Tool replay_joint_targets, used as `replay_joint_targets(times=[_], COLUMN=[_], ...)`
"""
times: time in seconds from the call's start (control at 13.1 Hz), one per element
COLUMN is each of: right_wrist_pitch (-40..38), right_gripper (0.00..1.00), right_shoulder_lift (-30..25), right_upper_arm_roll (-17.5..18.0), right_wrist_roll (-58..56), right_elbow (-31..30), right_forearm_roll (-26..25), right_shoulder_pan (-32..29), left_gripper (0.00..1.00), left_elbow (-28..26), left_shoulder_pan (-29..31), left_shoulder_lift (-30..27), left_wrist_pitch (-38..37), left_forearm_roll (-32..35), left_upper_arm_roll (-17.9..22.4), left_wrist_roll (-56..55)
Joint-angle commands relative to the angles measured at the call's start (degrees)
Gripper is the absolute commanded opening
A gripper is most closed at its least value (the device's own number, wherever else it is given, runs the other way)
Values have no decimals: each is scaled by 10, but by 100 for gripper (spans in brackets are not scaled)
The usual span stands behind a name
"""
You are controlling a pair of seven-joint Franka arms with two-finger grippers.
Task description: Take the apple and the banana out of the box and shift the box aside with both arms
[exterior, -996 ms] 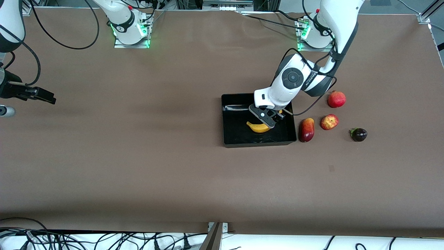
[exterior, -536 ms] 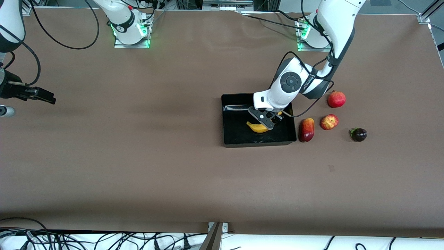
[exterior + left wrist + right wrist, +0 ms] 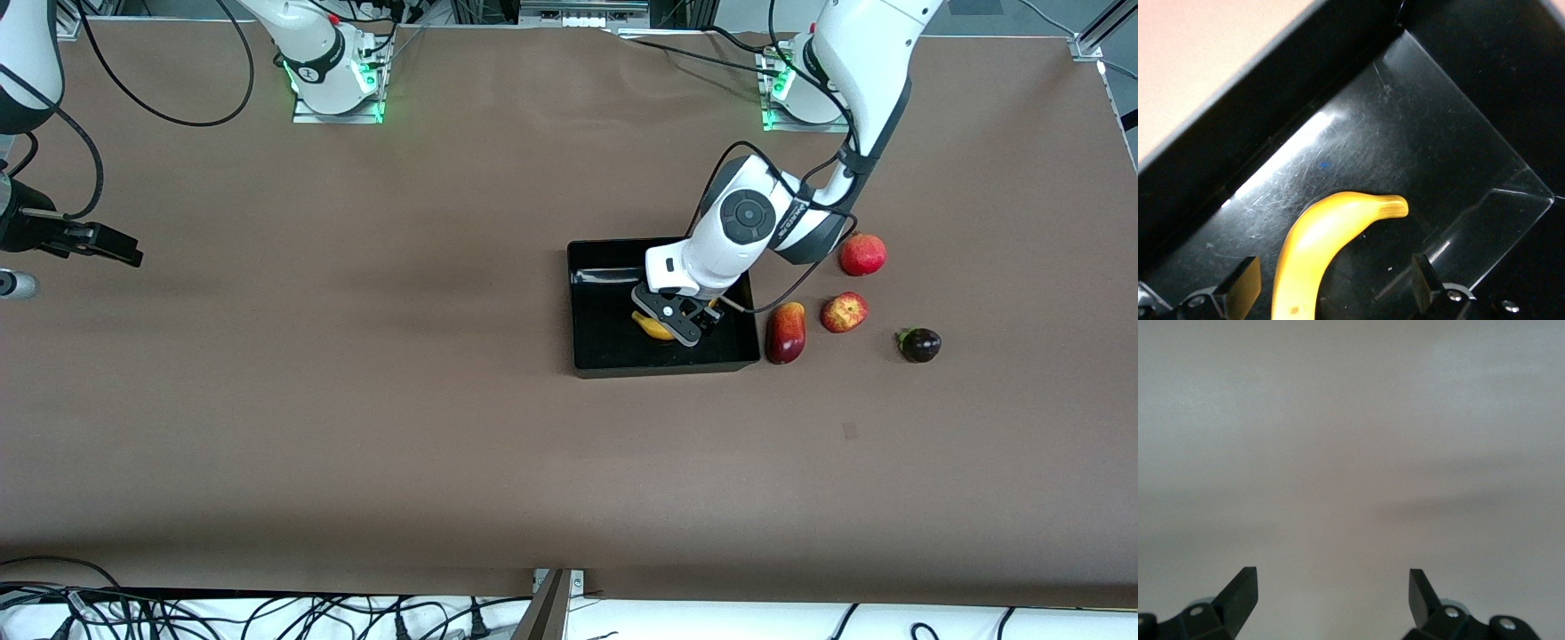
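Yellow, curved and smooth, the banana (image 3: 1313, 257) lies in the box (image 3: 582, 307); light, bruisable, best taken mid-body. Left claw (image 3: 1331, 293) gapes above it. Right claw (image 3: 1331, 593), well apart from the box, waits open.

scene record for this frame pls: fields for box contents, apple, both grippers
box: holds only the banana
apple: on the table outside the box, beside the mango
left gripper: open, fingers still above the banana
right gripper: open, waiting over the table's right-arm end
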Motion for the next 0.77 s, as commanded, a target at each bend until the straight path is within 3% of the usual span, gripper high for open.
replay_joint_targets(times=[0.0,0.69], right_wrist_pitch=[-4,-5], right_gripper=[100,100], right_shoulder_lift=[-3,-2], right_upper_arm_roll=[-2,1], right_wrist_roll=[2,3], right_elbow=[4,4], right_forearm_roll=[-5,-4], right_shoulder_pan=[2,2], left_gripper=[100,100], left_elbow=[14,14], left_shoulder_pan=[-4,-19], left_shoulder_lift=[29,85], left_wrist_pitch=[23,71], left_forearm_roll=[-2,4], left_upper_arm_roll=[1,1], left_wrist_roll=[1,0])
